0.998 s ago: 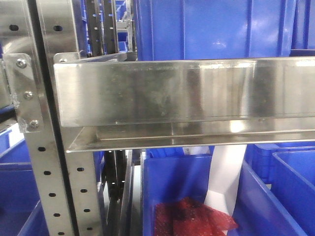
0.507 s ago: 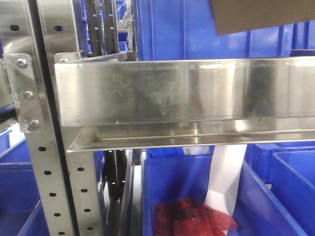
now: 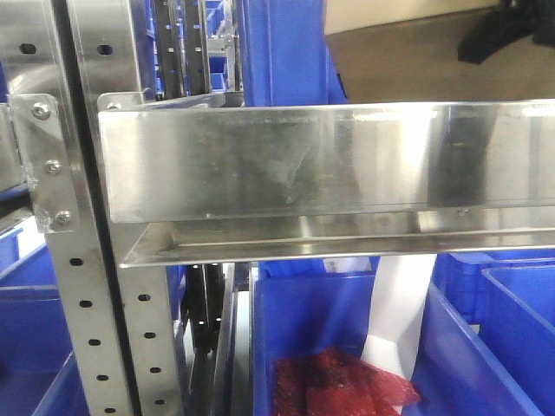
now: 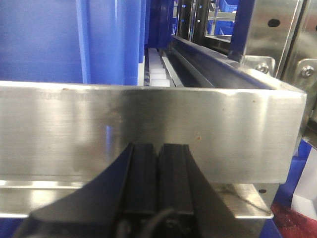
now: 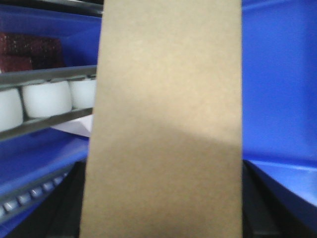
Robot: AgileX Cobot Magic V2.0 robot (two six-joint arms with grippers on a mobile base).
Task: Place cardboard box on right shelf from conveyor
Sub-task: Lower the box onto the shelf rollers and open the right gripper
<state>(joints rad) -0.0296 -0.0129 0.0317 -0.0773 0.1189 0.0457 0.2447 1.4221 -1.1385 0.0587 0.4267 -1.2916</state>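
The plain tan cardboard box (image 3: pixel 408 61) hangs just above and behind the tall polished lip of the right shelf (image 3: pixel 286 160), at the top right of the front view. It fills the right wrist view as the cardboard box (image 5: pixel 163 124). My right gripper (image 5: pixel 161 213) is shut on it, with dark fingers (image 5: pixel 257 208) at both of its sides, and a black part of that gripper (image 3: pixel 512 30) shows in front of the box. My left gripper (image 4: pixel 158 148) is shut with nothing in it, close in front of the shelf lip (image 4: pixel 148 114). The conveyor is out of view.
Tall blue bins (image 3: pixel 277 52) stand on the shelf behind the lip. Perforated steel uprights (image 3: pixel 87 260) carry the shelf at the left. Below are more blue bins (image 3: pixel 486 347), one holding a red mesh bag (image 3: pixel 338 386). White rollers (image 5: pixel 44 99) run beside the box.
The cardboard box came in from the top right and moved down and left. It now covers far more of the space above the shelf lip, and the right gripper shows in front of it.
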